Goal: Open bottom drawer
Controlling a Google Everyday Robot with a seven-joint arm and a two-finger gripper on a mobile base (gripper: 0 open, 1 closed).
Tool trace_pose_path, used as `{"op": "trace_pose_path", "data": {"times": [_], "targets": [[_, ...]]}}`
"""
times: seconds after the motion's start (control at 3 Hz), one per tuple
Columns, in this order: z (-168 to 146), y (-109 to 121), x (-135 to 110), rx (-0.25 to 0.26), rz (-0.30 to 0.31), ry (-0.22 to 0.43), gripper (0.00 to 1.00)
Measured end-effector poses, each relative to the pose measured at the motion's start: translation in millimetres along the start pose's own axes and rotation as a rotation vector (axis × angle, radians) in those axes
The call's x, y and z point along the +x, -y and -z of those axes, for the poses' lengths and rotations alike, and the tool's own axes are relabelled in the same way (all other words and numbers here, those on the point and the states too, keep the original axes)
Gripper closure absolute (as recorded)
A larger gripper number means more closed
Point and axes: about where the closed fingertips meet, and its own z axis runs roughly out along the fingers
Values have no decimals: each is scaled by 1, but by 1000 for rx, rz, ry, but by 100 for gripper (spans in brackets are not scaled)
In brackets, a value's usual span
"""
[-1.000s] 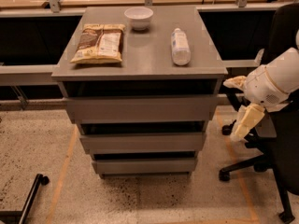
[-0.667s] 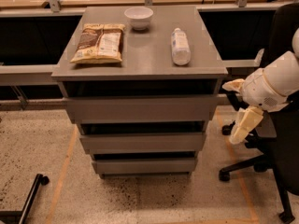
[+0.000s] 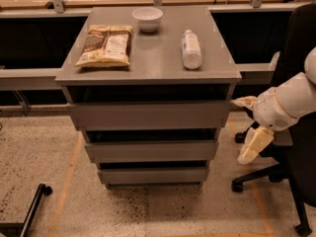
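The grey cabinet has three handleless drawers stacked in steps. The bottom drawer (image 3: 153, 176) is the lowest and narrowest front, just above the floor, with a dark gap above it. The middle drawer (image 3: 150, 151) and the top drawer (image 3: 150, 115) sit above it. My gripper (image 3: 248, 128) hangs to the right of the cabinet, level with the top drawer and apart from every drawer front. Its cream fingers (image 3: 254, 144) are spread open and hold nothing.
On the cabinet top (image 3: 153, 65) lie a snack bag (image 3: 106, 45), a white bowl (image 3: 147, 18) and a lying bottle (image 3: 191, 48). A black office chair (image 3: 291, 172) stands right behind my arm. A black wheeled leg (image 3: 29, 211) is at the lower left. The floor is speckled with orange tape lines.
My gripper has dropped a little lower beside the cabinet's right side. The drawers and the things on top have not moved.
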Motion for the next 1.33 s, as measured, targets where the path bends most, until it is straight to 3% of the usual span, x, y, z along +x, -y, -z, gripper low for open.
{"op": "trace_pose_path", "data": {"times": [0.67,1.33], "targets": [[-78,-1,44,-18,-14,88,0],[-76,-10,43,-1,-23,73,0]]}}
